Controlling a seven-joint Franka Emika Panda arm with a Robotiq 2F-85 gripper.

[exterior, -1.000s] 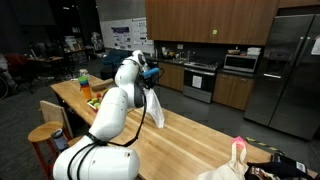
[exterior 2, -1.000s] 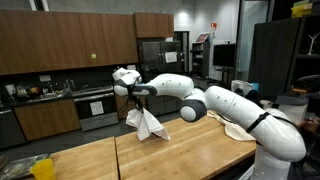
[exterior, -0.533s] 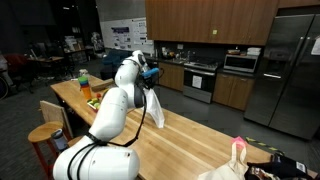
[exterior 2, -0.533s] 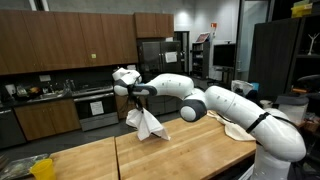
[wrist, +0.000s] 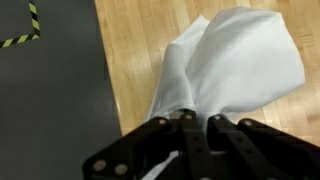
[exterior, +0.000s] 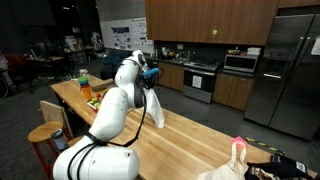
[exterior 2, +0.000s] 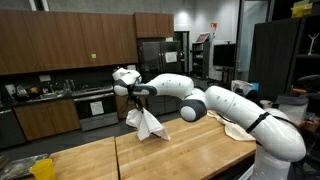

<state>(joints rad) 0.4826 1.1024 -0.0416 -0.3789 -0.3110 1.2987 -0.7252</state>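
Note:
My gripper is shut on the top of a white cloth and holds it up so it hangs over the wooden table. In the other exterior view the gripper grips the cloth, whose lower end hangs close to the table top. In the wrist view the black fingers are pinched together on the cloth, which drapes down toward the wood surface.
A green bottle and other items stand at the table's far end. A stool stands beside the table. A pink-and-white bag sits near the front. Kitchen cabinets, a stove and a fridge line the back. A yellow object lies at the table corner.

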